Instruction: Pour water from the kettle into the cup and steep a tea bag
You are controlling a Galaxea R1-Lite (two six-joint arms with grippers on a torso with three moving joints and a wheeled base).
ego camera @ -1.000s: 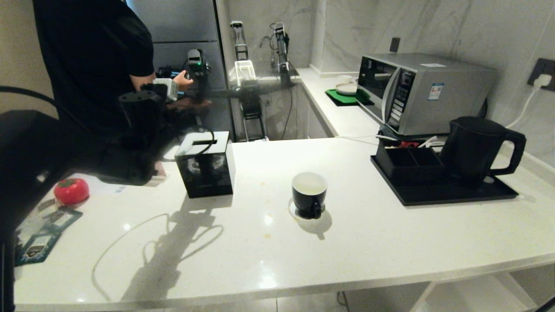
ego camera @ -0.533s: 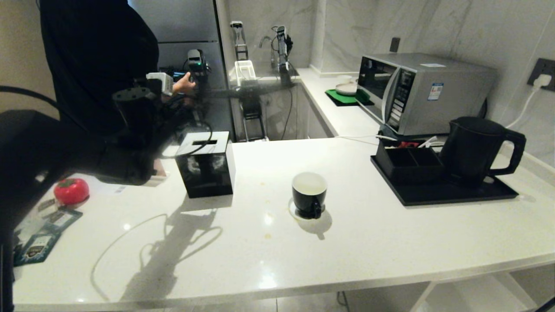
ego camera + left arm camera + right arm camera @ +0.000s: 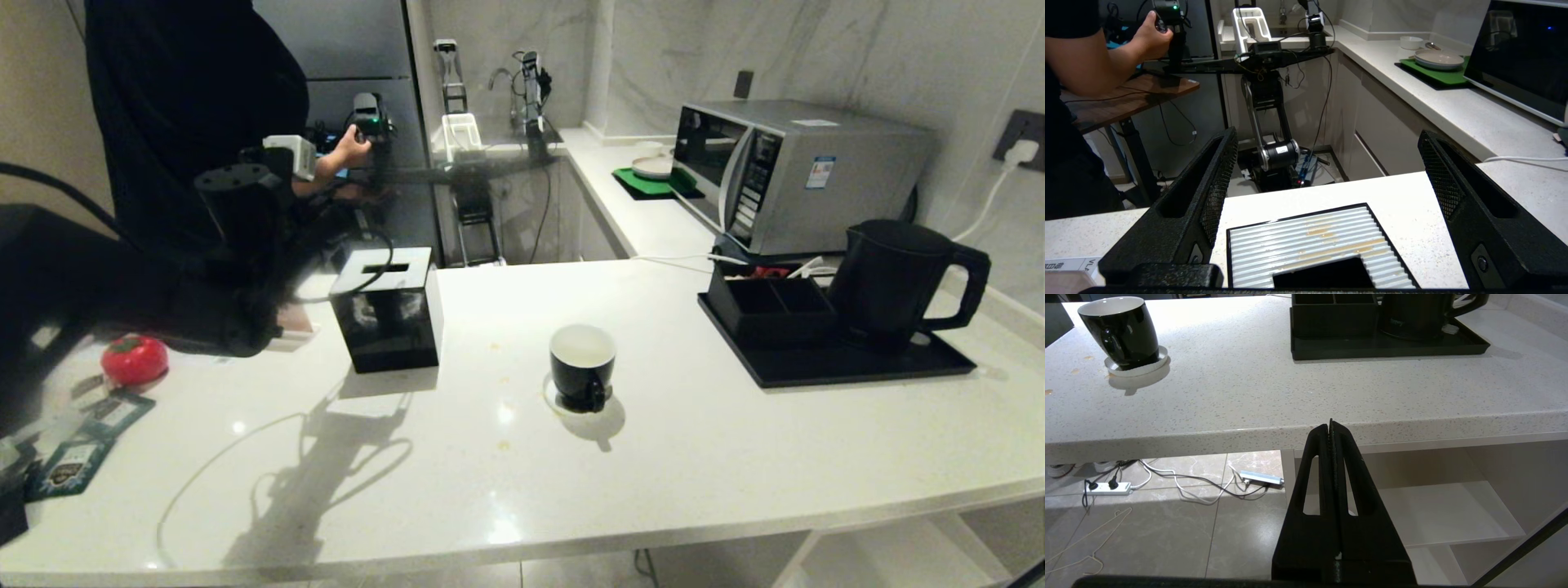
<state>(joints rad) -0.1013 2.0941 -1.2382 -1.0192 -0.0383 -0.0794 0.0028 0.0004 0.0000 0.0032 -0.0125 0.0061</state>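
White speckled stone makes up the tabletop you are working over, with marble walls behind it and a silver microwave in the upper right of the head view. Your cup stands upright near the middle of that view on a small pale coaster, its handle turned toward the bottom of the frame; whether any water lies inside, you cannot tell. Your kettle stands at the right of the frame on a flat black tray, handle pointing right, with a low black two-compartment box just beside it on the same tray. No tea bag can be made out; only some dark teal packets lie at the lower left edge, near a red tomato-shaped object. Your left hand shows in its wrist view with its fingers spread wide and nothing between them, poised above the ribbed white top of the black tissue box, which sits left of the cup. Your right hand is held above table height just beyond the tabletop's front edge, fingers pressed together on nothing. A person in black stands at the upper left, one hand on a control grip.
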